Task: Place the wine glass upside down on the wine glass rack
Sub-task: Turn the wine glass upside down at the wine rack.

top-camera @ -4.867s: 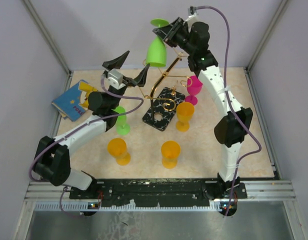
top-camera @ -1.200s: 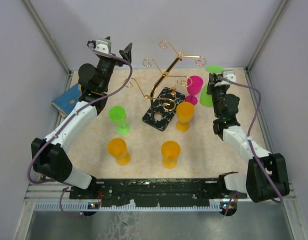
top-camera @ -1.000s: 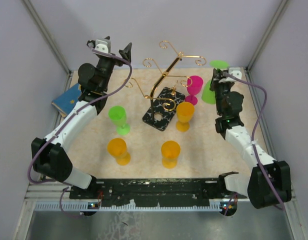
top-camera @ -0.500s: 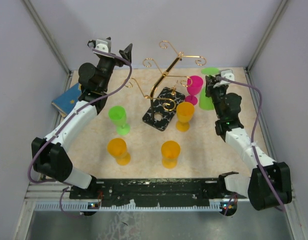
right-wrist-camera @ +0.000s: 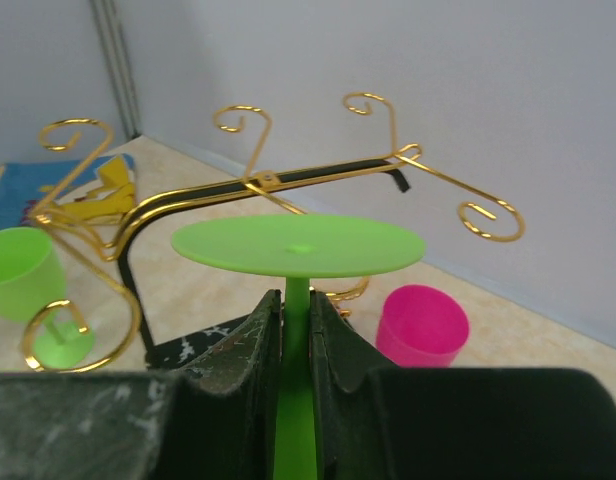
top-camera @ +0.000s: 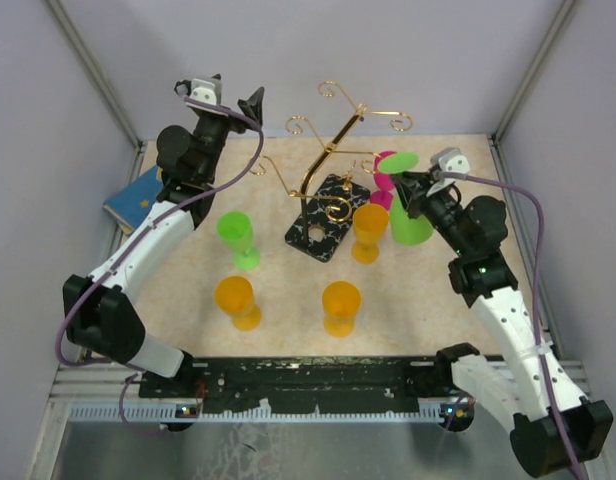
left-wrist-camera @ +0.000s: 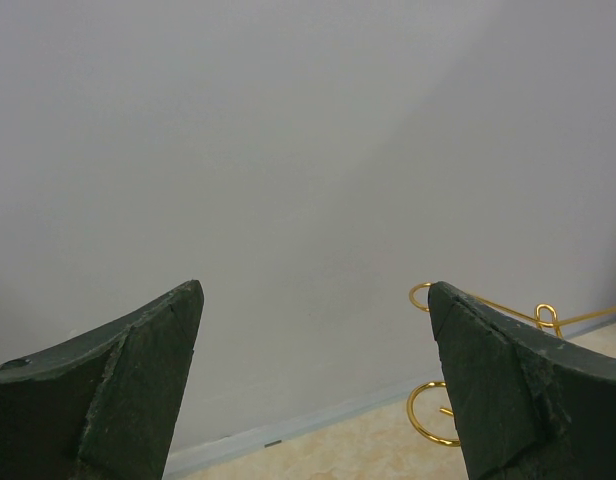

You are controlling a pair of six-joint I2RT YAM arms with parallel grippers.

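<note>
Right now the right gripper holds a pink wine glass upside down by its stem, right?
No, the wine glass is green, not pink. The right wrist view shows the right gripper holding it upside down by its stem.

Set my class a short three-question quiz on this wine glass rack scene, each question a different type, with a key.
1. True or false: the right fingers grip the green wine glass by its stem, foot upward.
2. How many orange glasses stand upright?
3. The left fingers are: A apart, holding nothing; B shut on an orange glass; C shut, holding nothing.
Key: 1 true; 2 three; 3 A.
</note>
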